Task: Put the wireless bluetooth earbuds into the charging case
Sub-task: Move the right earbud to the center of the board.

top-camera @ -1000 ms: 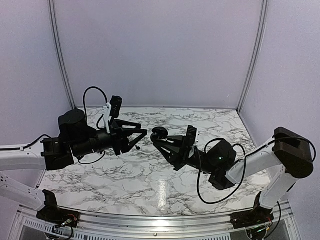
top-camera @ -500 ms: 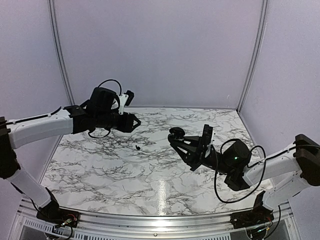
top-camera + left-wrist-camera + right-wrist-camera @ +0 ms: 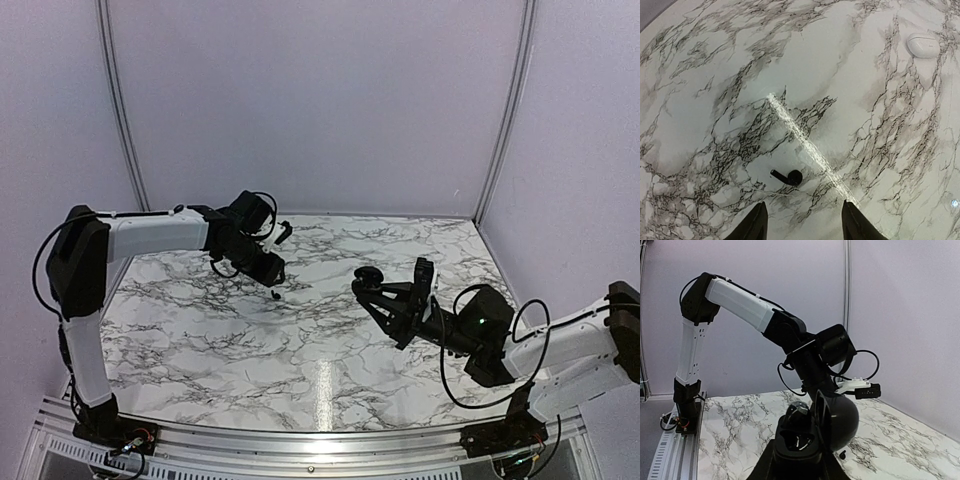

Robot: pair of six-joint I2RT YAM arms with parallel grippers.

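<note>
Partway at best, with more left than done. Nearest: open black case (image 3: 807,436) clamped in right gripper (image 3: 378,288), held off the table (image 3: 200,335). Looks to have one dark bud seated and one socket empty, but hard to tell. Left of the black case: black earbud (image 3: 788,176) loose on the table, not yet picked. Directly above it, left gripper (image 3: 802,222) with fingers apart, holding nothing. Farther off: closed white case (image 3: 923,44), contents hidden, position relative to the black case unclear. No white earbuds visible.

The white marble-patterned bench (image 3: 230,350), veined in dark grey, carries a small black stemmed earbud (image 3: 789,176) lying on its side left of centre, just beside a bright streak of reflected light. Well apart from it rests a smooth white pebble-shaped case (image 3: 923,44).
</note>
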